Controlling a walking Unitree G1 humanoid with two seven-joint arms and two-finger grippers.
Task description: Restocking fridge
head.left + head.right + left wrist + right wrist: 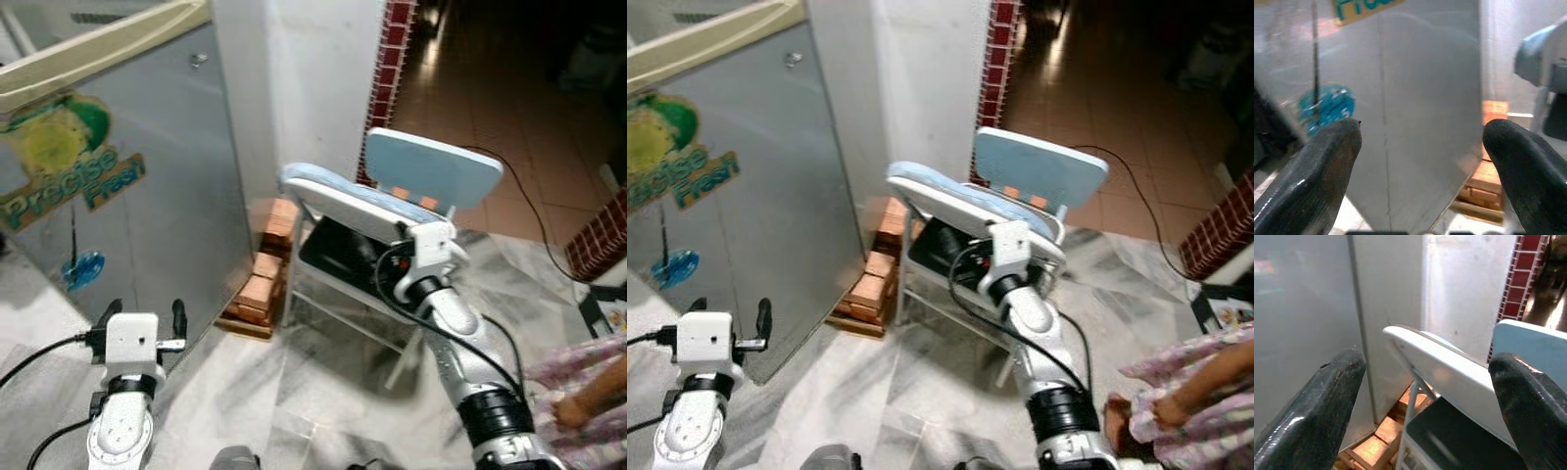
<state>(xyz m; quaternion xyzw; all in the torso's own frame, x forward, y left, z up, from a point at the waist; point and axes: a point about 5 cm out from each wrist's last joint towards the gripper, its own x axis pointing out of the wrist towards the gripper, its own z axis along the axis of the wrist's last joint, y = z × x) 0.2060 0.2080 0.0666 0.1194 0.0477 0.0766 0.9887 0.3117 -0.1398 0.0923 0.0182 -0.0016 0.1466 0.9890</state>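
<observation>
Fridge [127,186] stands just ahead of the left gripper [140,318], whose black fingers [1327,161] are spread wide with nothing between them, pointing at the grey side panel and its blue sticker [82,268]. Right gripper [1425,411], fingers likewise apart and empty, hovers at the pale blue folding chair [411,186]. Beyond it, between chair and fridge, lies a stack of bricks [263,274]. A person's arm [588,401] shows beside the right arm
</observation>
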